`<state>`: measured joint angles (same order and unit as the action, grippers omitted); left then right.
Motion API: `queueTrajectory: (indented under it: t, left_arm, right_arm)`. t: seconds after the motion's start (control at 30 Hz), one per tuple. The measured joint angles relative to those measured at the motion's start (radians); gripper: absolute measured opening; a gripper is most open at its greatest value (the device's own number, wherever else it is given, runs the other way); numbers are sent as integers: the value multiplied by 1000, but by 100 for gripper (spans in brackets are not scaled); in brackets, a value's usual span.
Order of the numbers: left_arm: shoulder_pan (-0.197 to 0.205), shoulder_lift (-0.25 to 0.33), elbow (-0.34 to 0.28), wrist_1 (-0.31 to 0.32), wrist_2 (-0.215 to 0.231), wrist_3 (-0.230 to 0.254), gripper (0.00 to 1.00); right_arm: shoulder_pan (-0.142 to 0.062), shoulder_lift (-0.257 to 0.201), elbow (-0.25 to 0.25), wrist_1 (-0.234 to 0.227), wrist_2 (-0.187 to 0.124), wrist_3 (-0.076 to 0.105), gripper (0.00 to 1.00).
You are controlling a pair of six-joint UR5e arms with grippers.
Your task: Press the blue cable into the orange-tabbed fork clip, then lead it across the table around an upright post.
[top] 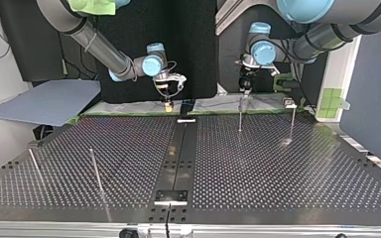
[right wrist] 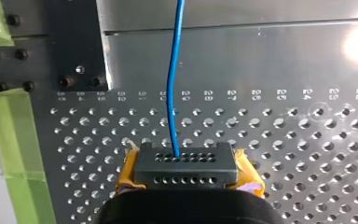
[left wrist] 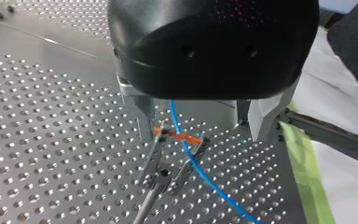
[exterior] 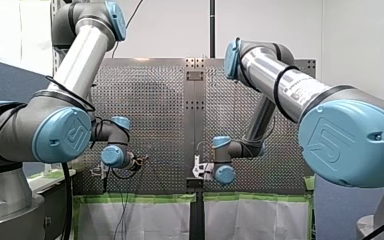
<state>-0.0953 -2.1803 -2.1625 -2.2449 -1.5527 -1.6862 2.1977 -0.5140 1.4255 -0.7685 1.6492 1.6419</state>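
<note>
In the left wrist view the blue cable (left wrist: 200, 170) runs down from under my left gripper (left wrist: 203, 135) and crosses the orange-tabbed fork clip (left wrist: 177, 136), lying between its two metal prongs. The gripper's metal fingers (left wrist: 140, 114) stand wide apart on either side of the clip, open and touching nothing. My right gripper (right wrist: 189, 176) has its yellow pads (right wrist: 127, 172) shut on a black connector block (right wrist: 186, 163). The blue cable (right wrist: 173, 84) leaves that block and runs straight ahead over the perforated plate. In the top view my left gripper (top: 245, 83) hangs over a thin post (top: 239, 116).
Thin upright posts stand on the perforated table: one at the top view's far right (top: 292, 123) and two at its near left (top: 95, 169) (top: 33, 166). A dark centre strip (top: 178, 148) divides the plate. Green tape (left wrist: 303, 172) marks the table edge beside the clip.
</note>
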Motion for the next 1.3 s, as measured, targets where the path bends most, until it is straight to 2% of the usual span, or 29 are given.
queueTrajectory:
  t: [0.2, 0.37, 0.6, 0.93, 1.13, 1.3]
  left_arm:
    - [-16, 1, 0, -7, 0, 54, 100]
    - [-27, 1, 5, 0, -3, 78, 100]
    - [-45, 1, 10, 19, -47, 108, 100]
    - [-76, 1, 20, 14, -97, 86, 100]
    - [-101, 1, 34, 1, -109, 58, 100]
    - [-129, 0, 57, -3, -135, 35, 100]
  right_arm:
    - [-2, 4, -3, 3, 0, -3, 0]
    - [-4, 5, -9, 3, 0, -3, 0]
    - [-7, 5, -12, 5, 1, -3, 0]
    - [-12, 6, -18, 4, 1, -1, 0]
    - [-12, 7, -23, 8, -1, -2, 0]
    - [-12, 7, -30, 24, -1, -3, 0]
